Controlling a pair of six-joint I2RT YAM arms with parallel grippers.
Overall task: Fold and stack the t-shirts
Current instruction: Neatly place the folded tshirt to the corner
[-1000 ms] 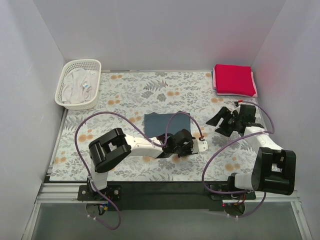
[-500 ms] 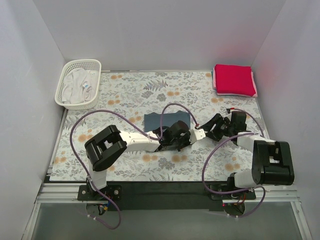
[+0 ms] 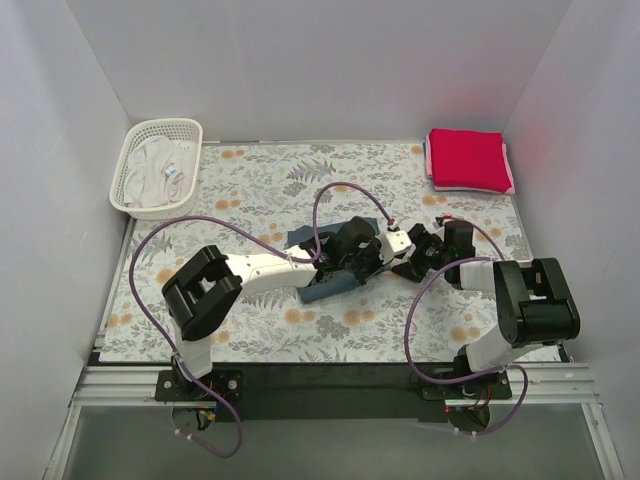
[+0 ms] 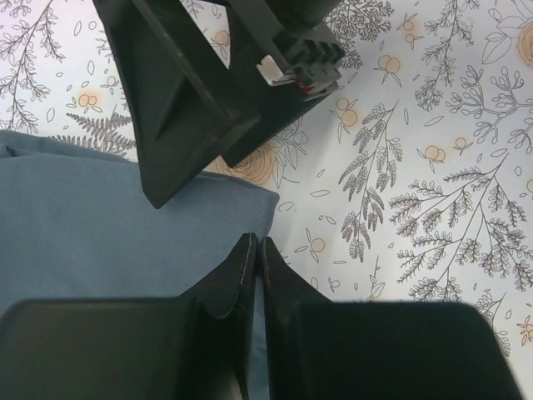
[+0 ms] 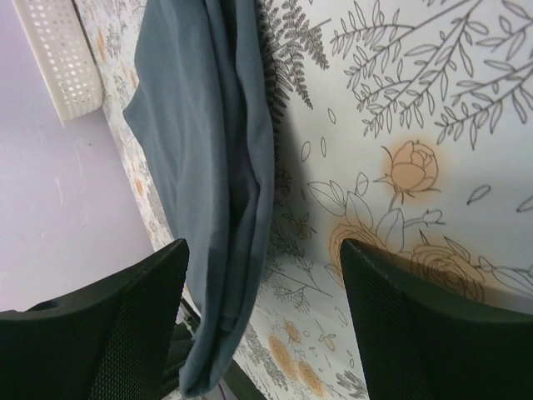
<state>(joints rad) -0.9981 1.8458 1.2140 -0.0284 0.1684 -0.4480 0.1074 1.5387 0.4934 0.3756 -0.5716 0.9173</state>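
The blue shirt (image 5: 200,125) lies mid-table on the floral cloth (image 3: 260,185), bunched into long soft folds with one edge raised. The left gripper (image 4: 255,243) pinches its jaws together on the shirt's corner. Just beside it, the right gripper (image 5: 262,250) has its jaws spread wide. At the far right corner, the red shirt (image 3: 467,158) sits folded on the pink shirt (image 3: 510,182).

From above, the left arm (image 3: 285,268) covers most of the slate-blue t-shirt (image 3: 303,236); only a corner and a lower fold peek out near the centre. At upper right the pink t-shirt (image 3: 511,172) is just a thin rim under the red t-shirt (image 3: 466,157). The white bundle (image 3: 158,172) in the basket (image 3: 128,168) is too small to make out. In the left wrist view, the left gripper (image 4: 256,243) has its fingers pressed together, and I can't tell if any cloth is pinched. In the right wrist view, the shirt runs off the top and bottom.
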